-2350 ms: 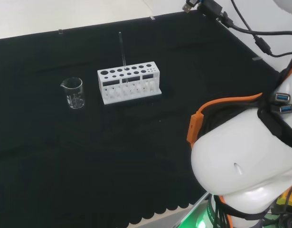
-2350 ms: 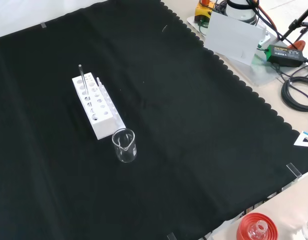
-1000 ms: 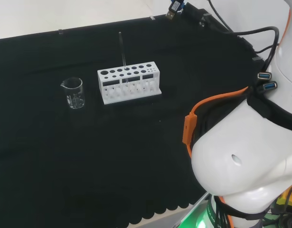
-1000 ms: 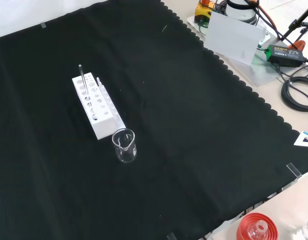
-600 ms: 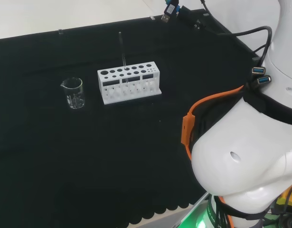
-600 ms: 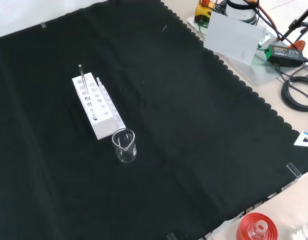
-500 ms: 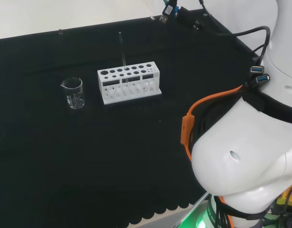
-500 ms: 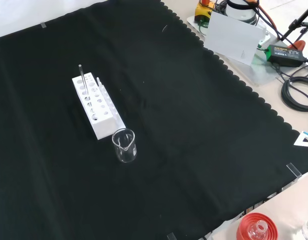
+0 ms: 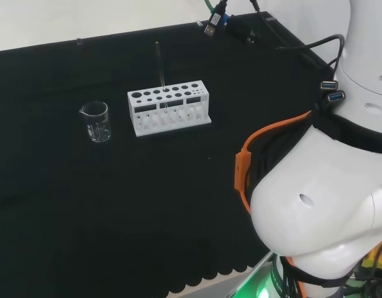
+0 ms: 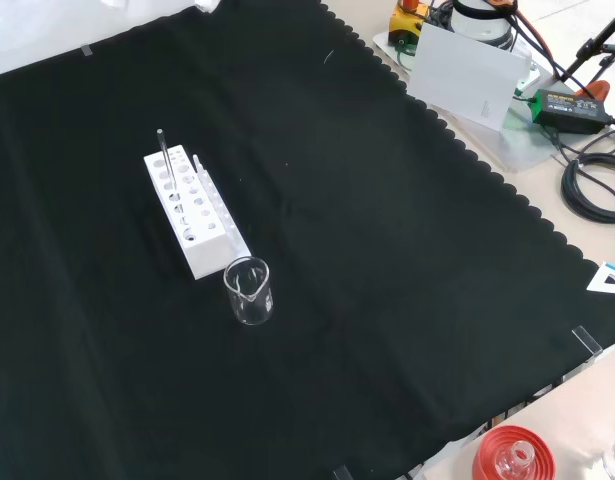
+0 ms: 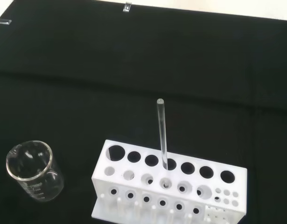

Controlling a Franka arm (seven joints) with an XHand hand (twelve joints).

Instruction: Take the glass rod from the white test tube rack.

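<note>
Glass rod (image 11: 162,140) upright in white rack (image 9: 169,111), beaker (image 9: 95,121) beside; fingers' state indiscernible.

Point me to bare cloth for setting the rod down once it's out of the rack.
In the front view, the black cloth lies bare from the white rack and beaker to its scalloped edge. It is tight only where the beaker stands just off the rack's near end. The glass rod stands at the far end.

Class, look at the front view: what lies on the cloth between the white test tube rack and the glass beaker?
Nothing: the beaker stands just off the rack's near end, with bare black cloth between.
</note>
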